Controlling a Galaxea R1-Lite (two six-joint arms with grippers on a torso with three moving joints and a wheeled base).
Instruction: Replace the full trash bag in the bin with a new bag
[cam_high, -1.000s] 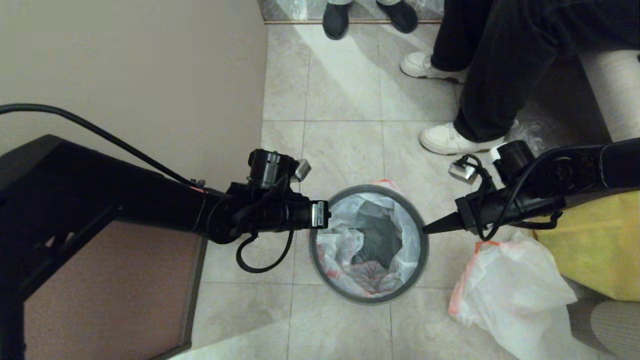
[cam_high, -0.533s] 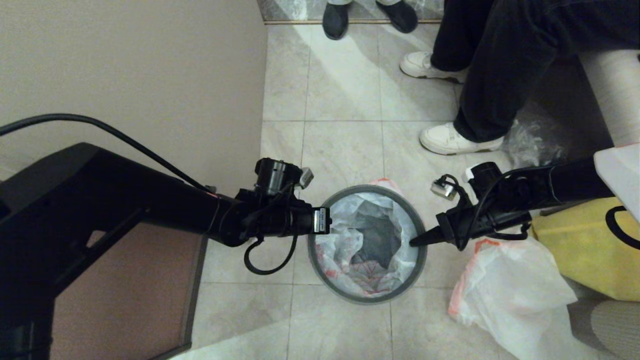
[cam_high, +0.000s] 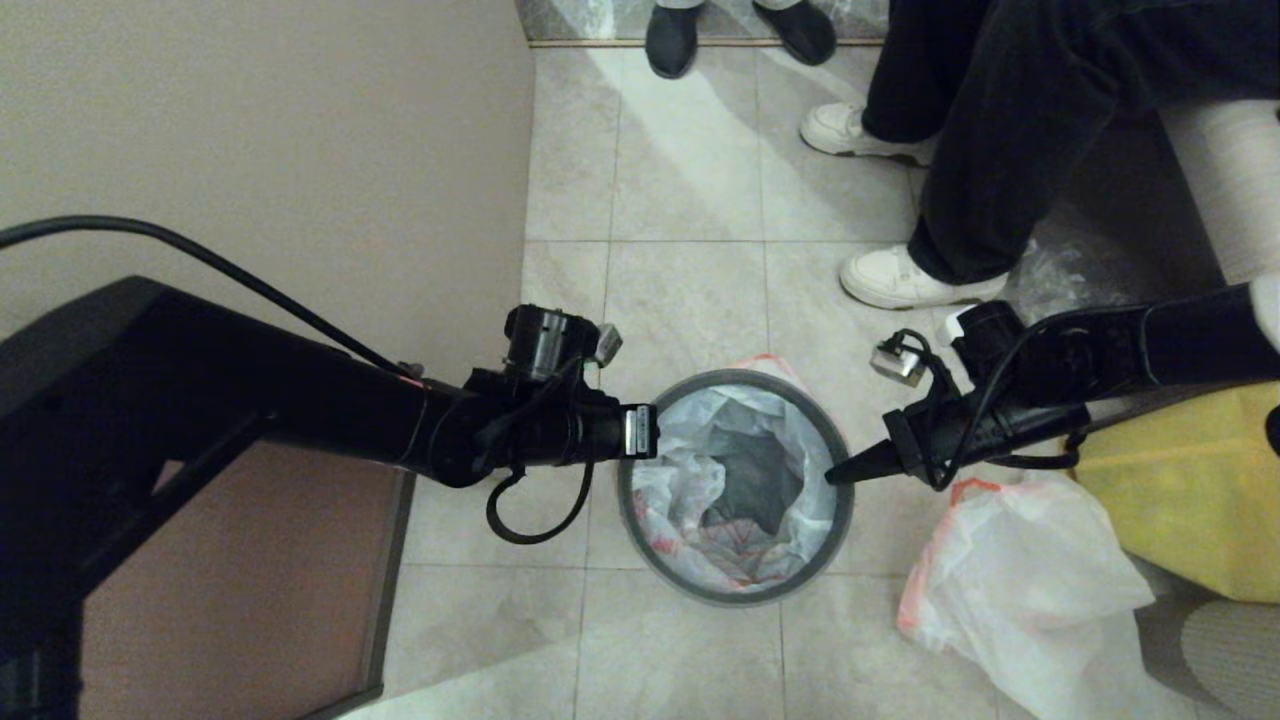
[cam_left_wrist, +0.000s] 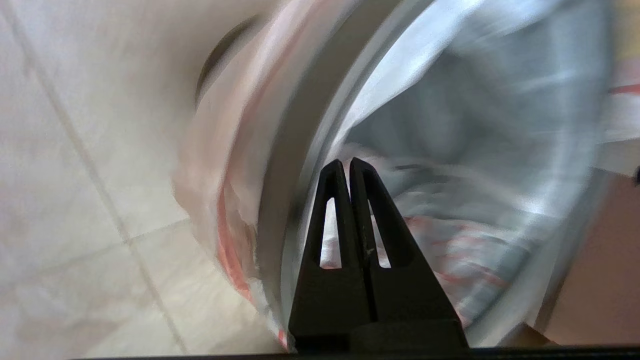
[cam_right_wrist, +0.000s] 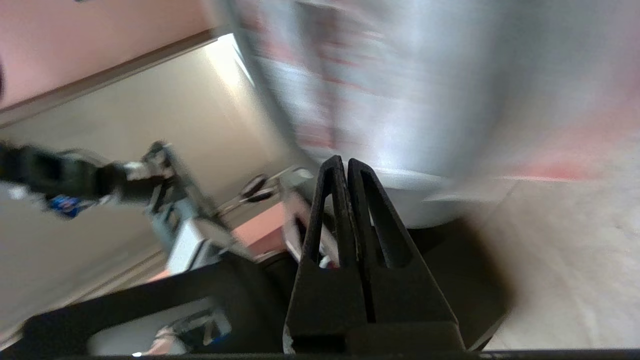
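Observation:
The bin (cam_high: 735, 597), black with a grey rim ring, stands mid-floor. The new bag (cam_high: 690, 480) lines it, thin and white with red print, its orange-red hem folded over the far rim. My left gripper (cam_high: 650, 436) is shut at the bin's left rim; in the left wrist view its tips (cam_left_wrist: 345, 162) lie just inside the ring (cam_left_wrist: 295, 150) over the bag (cam_left_wrist: 450, 125). My right gripper (cam_high: 832, 478) is shut with its tip at the right rim, empty in the right wrist view (cam_right_wrist: 341, 160). The full trash bag (cam_high: 1030, 590) lies on the floor, right of the bin.
A big yellow bag (cam_high: 1190, 480) sits at the right behind my right arm. People's legs and shoes (cam_high: 900, 280) stand beyond the bin. A wall (cam_high: 300, 150) runs along the left, with a brown mat (cam_high: 230, 600) below it.
My right gripper moved in from outside the bin onto its right rim, then eased back slightly. My left arm shifted a little at the left rim.

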